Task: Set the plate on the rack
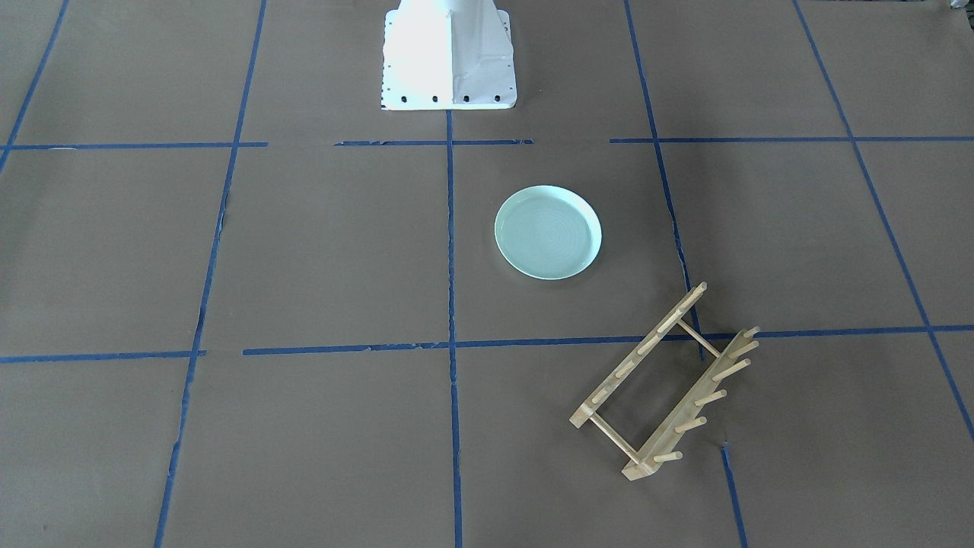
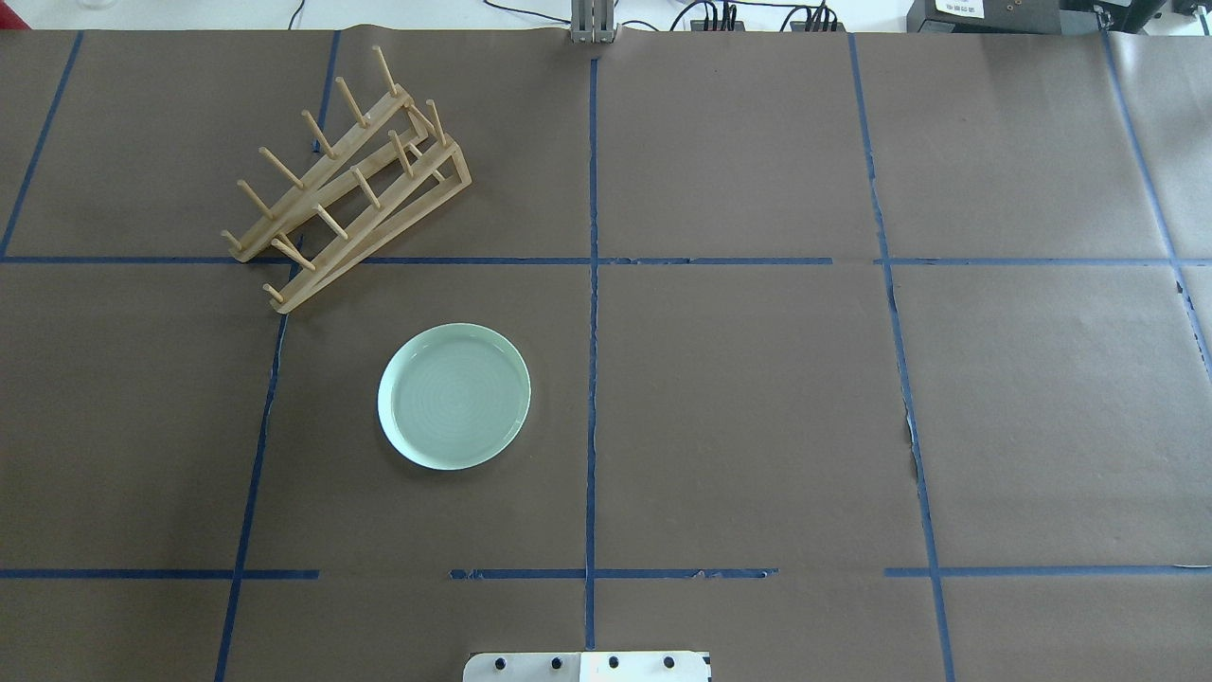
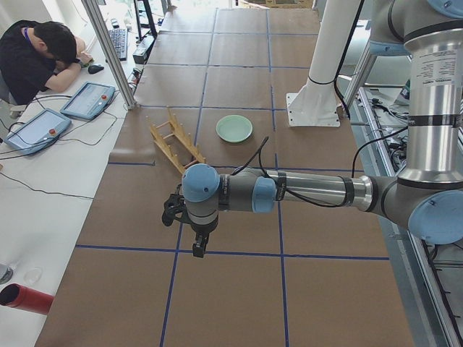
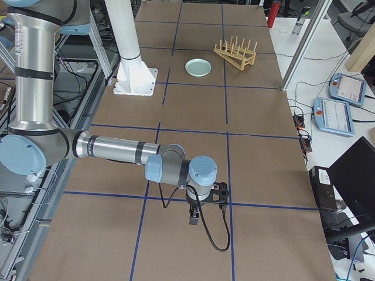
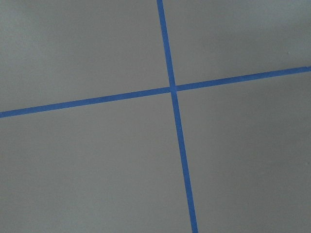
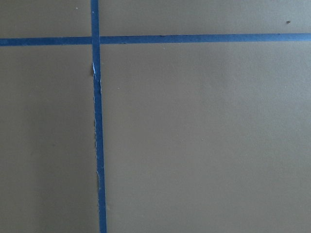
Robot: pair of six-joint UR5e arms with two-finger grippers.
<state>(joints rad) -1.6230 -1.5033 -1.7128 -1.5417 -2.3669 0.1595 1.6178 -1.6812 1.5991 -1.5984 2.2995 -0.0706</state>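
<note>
The pale mint-green plate [image 1: 548,232] lies flat on the brown table, near the middle [image 2: 454,396]. The light-wood rack [image 1: 662,384] stands empty, pegs up, a little beyond the plate on the robot's left side [image 2: 346,180]; the two are apart. My left gripper [image 3: 197,249] shows only in the exterior left view, far from both, low over the table; I cannot tell whether it is open or shut. My right gripper [image 4: 194,219] shows only in the exterior right view, at the opposite end; I cannot tell its state either. Both wrist views show only brown paper and blue tape.
The white robot pedestal [image 1: 449,57] stands at the table's near edge. Blue tape lines [image 2: 592,313] mark a grid. An operator [image 3: 43,58] sits by teach pendants [image 3: 88,100] beside the table. A red cylinder [image 3: 29,298] lies off the table's edge.
</note>
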